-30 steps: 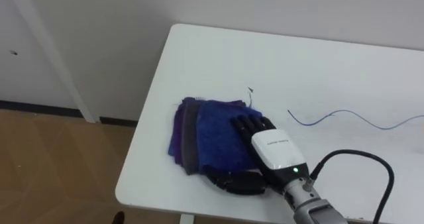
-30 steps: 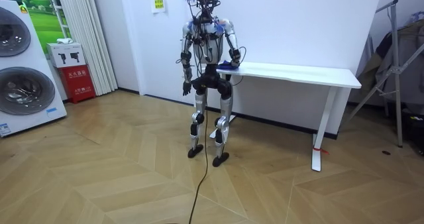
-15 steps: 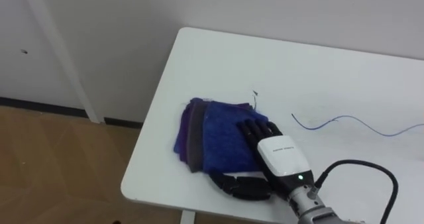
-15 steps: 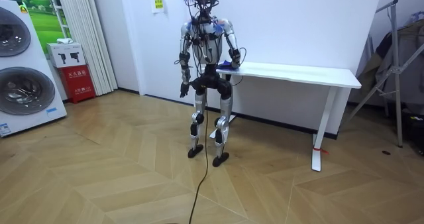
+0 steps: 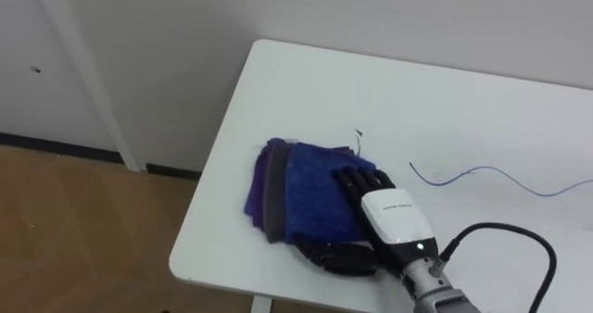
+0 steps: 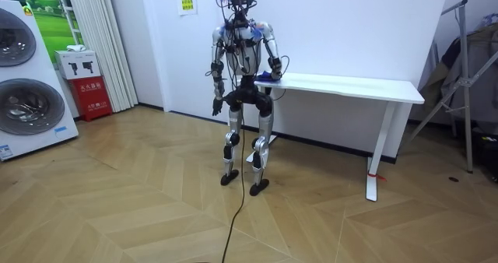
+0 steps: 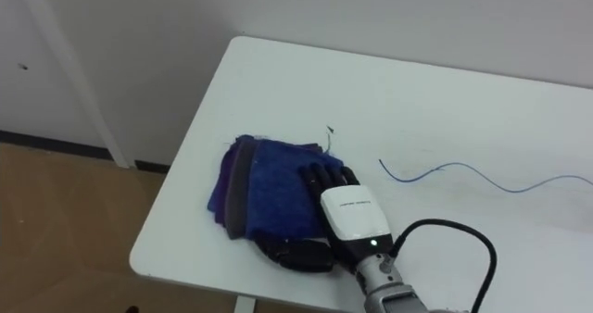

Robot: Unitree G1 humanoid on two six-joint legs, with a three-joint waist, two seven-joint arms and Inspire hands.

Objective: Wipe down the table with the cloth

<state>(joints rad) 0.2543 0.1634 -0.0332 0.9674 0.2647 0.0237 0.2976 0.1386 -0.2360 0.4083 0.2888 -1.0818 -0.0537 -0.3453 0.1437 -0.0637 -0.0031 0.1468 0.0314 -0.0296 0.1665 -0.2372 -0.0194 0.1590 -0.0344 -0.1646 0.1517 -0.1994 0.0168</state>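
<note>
The left hand (image 6: 217,107) hangs at the hip, too small to read. The right hand (image 5: 391,213) presses flat, fingers straight, on the cloth (image 5: 298,197) at the desk (image 5: 315,91) corner

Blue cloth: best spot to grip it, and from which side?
Likely the near right edge of the cloth, coming from the robot's right: the right hand lies flat there, thumb by that edge, so curling would pinch it. Folded layers at its left edge look bulkier. The left hand hangs idle.
</note>
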